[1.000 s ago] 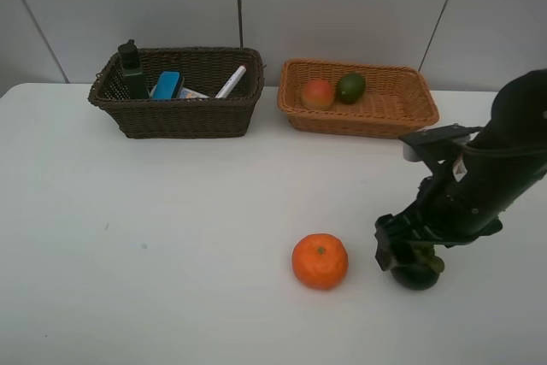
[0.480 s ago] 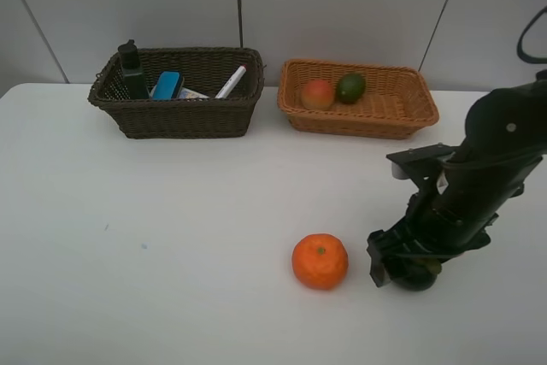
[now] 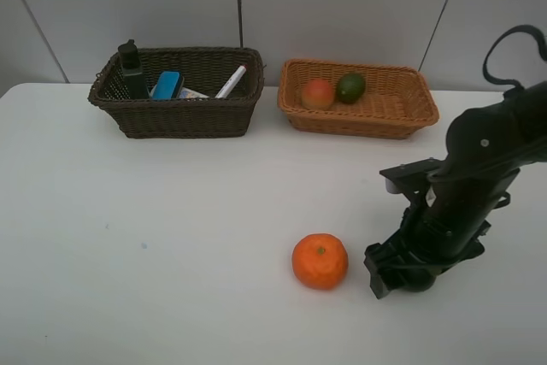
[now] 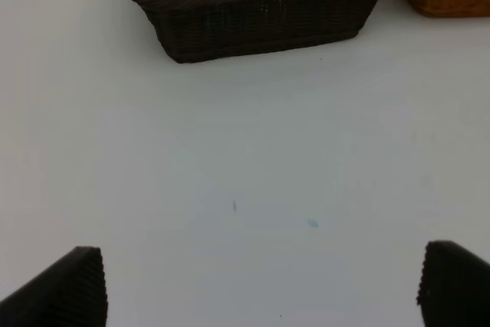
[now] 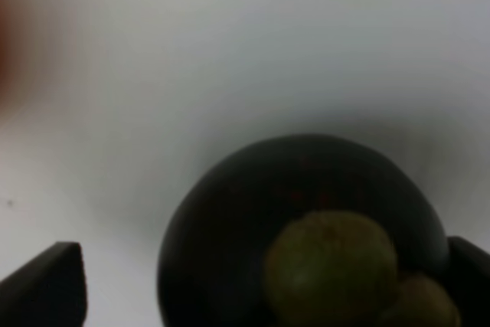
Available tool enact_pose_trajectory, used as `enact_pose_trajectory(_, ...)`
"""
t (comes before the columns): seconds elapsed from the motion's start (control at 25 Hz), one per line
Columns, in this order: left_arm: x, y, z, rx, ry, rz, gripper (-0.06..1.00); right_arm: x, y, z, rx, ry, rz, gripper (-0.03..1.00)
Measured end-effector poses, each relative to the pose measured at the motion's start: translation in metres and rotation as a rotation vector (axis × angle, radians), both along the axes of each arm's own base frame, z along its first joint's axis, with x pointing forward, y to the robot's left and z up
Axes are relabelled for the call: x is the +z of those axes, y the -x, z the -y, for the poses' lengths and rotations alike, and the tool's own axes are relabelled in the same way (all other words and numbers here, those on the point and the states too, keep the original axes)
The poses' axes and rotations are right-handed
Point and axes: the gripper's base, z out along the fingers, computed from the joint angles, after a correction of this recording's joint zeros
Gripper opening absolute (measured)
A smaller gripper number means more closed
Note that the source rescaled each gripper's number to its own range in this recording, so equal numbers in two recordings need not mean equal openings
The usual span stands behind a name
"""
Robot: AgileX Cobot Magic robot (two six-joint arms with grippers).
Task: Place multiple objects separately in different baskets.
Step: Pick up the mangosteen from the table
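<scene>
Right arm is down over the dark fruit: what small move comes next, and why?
Probably shut the right gripper on the dark fruit. The wrist view shows it between the fingertips, one clearly apart from it, on the table.

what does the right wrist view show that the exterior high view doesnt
Only the right wrist view shows the dark fruit close up, with its greenish stem cap, sitting between the right gripper's fingertips, which look apart around it; whether they touch it cannot be told.

Only the exterior high view shows the orange fruit clearly, the dark brown basket, the light tan basket holding a red-orange fruit and a green fruit, and the right arm over the dark fruit.

Both share the white table.
</scene>
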Motion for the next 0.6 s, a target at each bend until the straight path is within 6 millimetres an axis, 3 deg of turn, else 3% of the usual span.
enact_pose_trajectory(0.48,0.0,0.0,0.0,0.0,0.0,0.0,1.0,-0.0067,-0.0001,0.0,0.001,0.012,-0.02,1.0)
enact_pose_trajectory(0.6,0.0,0.0,0.0,0.0,0.0,0.0,1.0,-0.0068,-0.0005,-0.0002,-0.002,0.009,-0.015,0.9)
